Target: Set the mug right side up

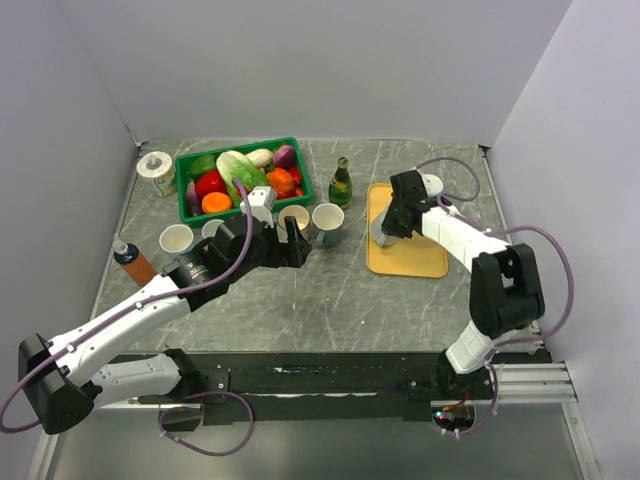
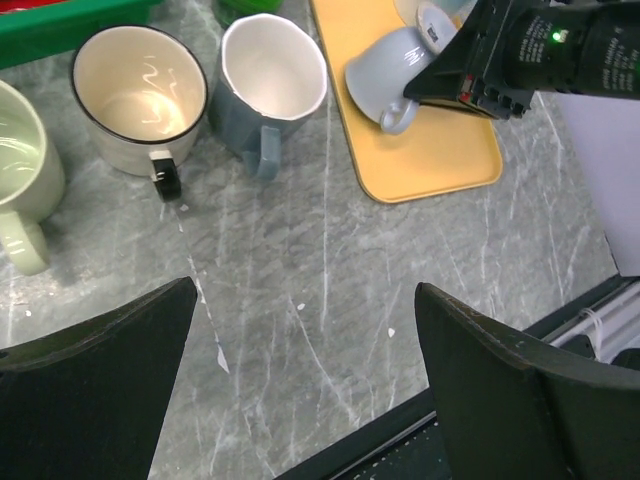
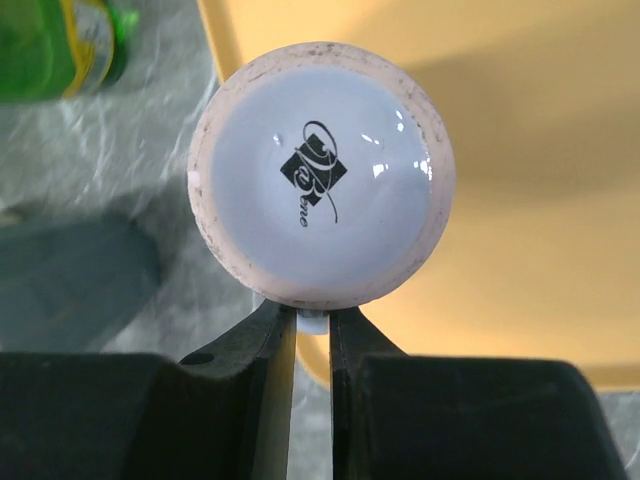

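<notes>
Right tool clenched on the mug by its handle; the thin white strip sits pinched between both fingers, jaws nearly together. The mug's base, with its dark logo, faces the right wrist camera. In the left wrist view the mug is tipped well over, mouth pointing away from the right tool, so not upright yet. It sits over the left part of the yellow tray, near the tray's edge. Cannot tell whether it rests on the tray or hangs just above it. Green bottle stands on the counter just beside the tray. Left tool released, jaws wide, nothing between them, hovering over bare counter near three upright cups: blue-grey mug, black-rimmed cup, pale green cup. It looks idle for this job. Step in hand, as judged: grasp is made, the turn is partway or about to start. Next move calls for a wrist roll that brings the mouth up and the base down, keeping the handle pinch firm because a thin handle may pivot in the jaws. Then lower the base flat onto the tray and let go, staying apart from the bottle.
</notes>
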Tool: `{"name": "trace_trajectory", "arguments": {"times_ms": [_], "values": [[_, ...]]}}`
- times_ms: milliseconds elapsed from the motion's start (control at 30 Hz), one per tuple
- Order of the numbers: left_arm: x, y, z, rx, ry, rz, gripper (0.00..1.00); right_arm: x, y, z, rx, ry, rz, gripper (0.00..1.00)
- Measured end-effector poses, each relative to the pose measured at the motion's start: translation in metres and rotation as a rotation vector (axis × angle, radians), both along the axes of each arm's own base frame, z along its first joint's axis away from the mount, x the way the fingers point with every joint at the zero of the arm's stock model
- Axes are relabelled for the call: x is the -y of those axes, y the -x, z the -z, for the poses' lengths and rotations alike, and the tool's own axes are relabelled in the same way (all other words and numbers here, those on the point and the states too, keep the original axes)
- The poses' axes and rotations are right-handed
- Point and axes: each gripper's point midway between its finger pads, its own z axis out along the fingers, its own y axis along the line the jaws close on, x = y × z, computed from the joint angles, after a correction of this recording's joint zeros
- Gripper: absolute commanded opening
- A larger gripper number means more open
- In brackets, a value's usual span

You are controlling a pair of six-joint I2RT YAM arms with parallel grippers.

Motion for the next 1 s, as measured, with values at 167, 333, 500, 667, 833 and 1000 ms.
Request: {"name": "trace_trajectory", "arguments": {"times_ms": [167, 333, 500, 667, 833, 1000], "values": [[0.007, 0.002, -0.001, -0.005, 0.026, 0.025, 0.96, -0.006, 0.024, -0.006, 0.013, -0.124, -0.013, 0.00], [0.015, 0.005, 0.001, -0.023, 0.054, 0.054, 0.96, -0.010, 0.051, -0.006, 0.009, -0.264, -0.012, 0.00], [0.024, 0.008, 0.006, -0.055, 0.085, 0.084, 0.96, -0.020, 0.076, -0.021, 0.033, -0.389, -0.034, 0.00], [0.036, 0.011, 0.012, -0.086, 0.121, 0.119, 0.96, -0.037, 0.094, -0.059, 0.147, -0.552, -0.098, 0.00], [0.051, 0.017, 0.006, -0.098, 0.191, 0.180, 0.96, -0.057, 0.101, -0.099, 0.279, -0.718, -0.198, 0.00], [0.069, 0.026, -0.013, -0.085, 0.309, 0.268, 0.96, -0.072, 0.106, -0.133, 0.378, -0.866, -0.270, 0.00]]}}
